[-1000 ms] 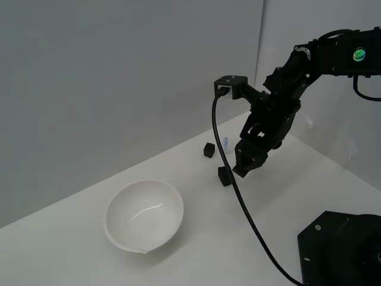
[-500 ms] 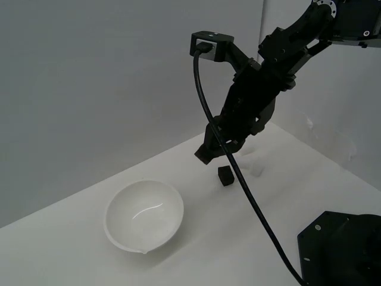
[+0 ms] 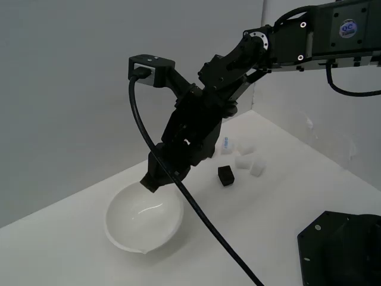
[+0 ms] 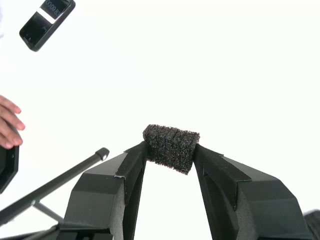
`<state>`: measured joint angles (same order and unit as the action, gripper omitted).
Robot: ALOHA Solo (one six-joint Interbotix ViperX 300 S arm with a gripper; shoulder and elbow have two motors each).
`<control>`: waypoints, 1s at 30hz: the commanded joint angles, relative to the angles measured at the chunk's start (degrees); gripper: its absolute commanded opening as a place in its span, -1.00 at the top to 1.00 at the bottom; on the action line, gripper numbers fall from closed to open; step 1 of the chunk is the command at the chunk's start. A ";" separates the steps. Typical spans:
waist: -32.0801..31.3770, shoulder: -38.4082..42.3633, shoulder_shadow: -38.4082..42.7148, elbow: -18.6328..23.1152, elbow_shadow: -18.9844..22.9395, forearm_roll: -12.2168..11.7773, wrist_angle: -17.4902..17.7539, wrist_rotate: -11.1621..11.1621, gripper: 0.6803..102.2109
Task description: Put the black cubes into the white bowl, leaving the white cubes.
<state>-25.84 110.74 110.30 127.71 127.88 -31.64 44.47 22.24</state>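
My gripper [image 3: 152, 180] is shut on a black cube [image 4: 170, 148], which the wrist view shows squeezed between the two fingers [image 4: 127, 167]. In the exterior view it hangs just above the far rim of the white bowl [image 3: 128, 229], which looks empty. A second black cube [image 3: 225, 174] sits on the table to the exterior view's right of the bowl. Behind it lie a few white cubes [image 3: 245, 161], one with a blue mark [image 3: 225, 143]. Any third black cube is hidden behind the arm.
The arm's black cable [image 3: 196, 214] loops down past the right side of the bowl. The black robot base [image 3: 339, 250] fills the exterior view's lower right. In the wrist view a phone [image 4: 46, 21] and a person's fingers [image 4: 9, 127] show at the picture's edge.
My gripper rose from among the cubes and swung to the exterior view's left, carrying the black cube from beside the white cubes to above the bowl's rim.
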 commanded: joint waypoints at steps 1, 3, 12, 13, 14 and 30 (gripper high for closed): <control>-1.41 -1.41 -1.05 -2.29 -2.72 -1.32 -1.32 0.53 0.11; -1.58 -2.90 -2.64 -3.08 -3.52 -1.32 -1.49 0.53 0.10; -1.76 -6.59 -6.15 -3.69 -4.04 -1.14 -1.58 1.85 -0.96; -1.76 -6.86 -6.24 -3.60 -4.04 -1.14 -1.49 1.85 -0.96; -1.76 -6.94 -6.33 -3.69 -4.13 -1.14 -1.49 1.85 -0.96; 12.66 -0.26 0.09 -0.26 -0.79 4.83 2.99 1.93 -0.96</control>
<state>-14.59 108.63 108.11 126.83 127.00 -26.81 46.93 24.17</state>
